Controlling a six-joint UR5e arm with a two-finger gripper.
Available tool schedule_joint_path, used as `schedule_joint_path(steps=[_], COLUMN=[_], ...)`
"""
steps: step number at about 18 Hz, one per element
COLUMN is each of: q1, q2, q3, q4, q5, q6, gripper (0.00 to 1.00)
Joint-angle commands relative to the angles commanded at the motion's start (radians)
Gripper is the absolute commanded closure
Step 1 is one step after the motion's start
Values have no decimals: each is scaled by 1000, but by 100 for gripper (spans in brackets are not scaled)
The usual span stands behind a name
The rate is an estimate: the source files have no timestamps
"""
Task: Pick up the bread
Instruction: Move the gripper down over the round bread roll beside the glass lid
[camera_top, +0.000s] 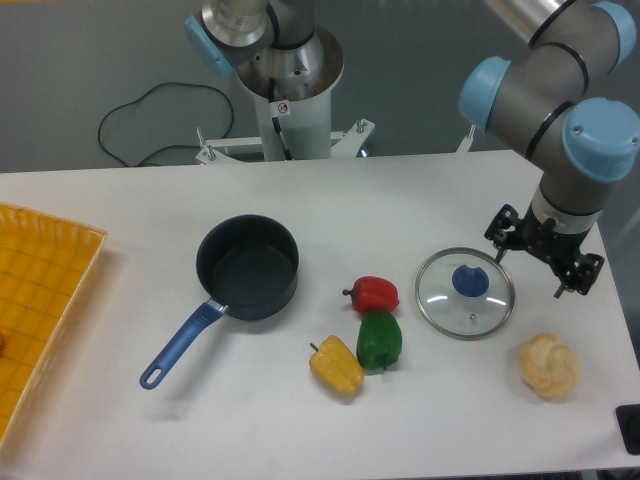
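At the far left edge of the white table (420, 190) lies a yellow tray (40, 290) with a grid pattern, only partly in view. To the right of it stands a dark blue saucepan (248, 265), and its blue handle points toward the front left. Near the middle of the table I see three peppers close together: a yellow pepper (337, 366) at the front, a green pepper (379, 340) touching or almost touching it on the right, and a red pepper (374, 294) just behind the green one. Further right lies a round glass lid (465, 292) with a blue knob, flat on the table. The bread (549, 365) sits to the front right of the lid, near the right edge of the table, apart from the lid and from everything else. My gripper (545, 255) hangs above the table behind the bread and just to the right of the lid. My jaws hold nothing, and from this angle I cannot tell how far apart they stand. At the back, the base of my arm (285, 75) stands behind the table, with a black cable (150, 115) beside it.
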Motion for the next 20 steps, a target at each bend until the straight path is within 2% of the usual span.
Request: schedule_joint_path(steps=[4, 8, 12, 14, 20], q1=[-5, -5, -12, -14, -15], q2=[-21, -77, -100, -104, -152], q3=[2, 12, 2, -17, -9], q4=[6, 84, 164, 215, 291], q5=[-3, -28, -26, -25, -18], q6=[-2, -15, -145, -156, -212], gripper=[0, 0, 0, 0, 0])
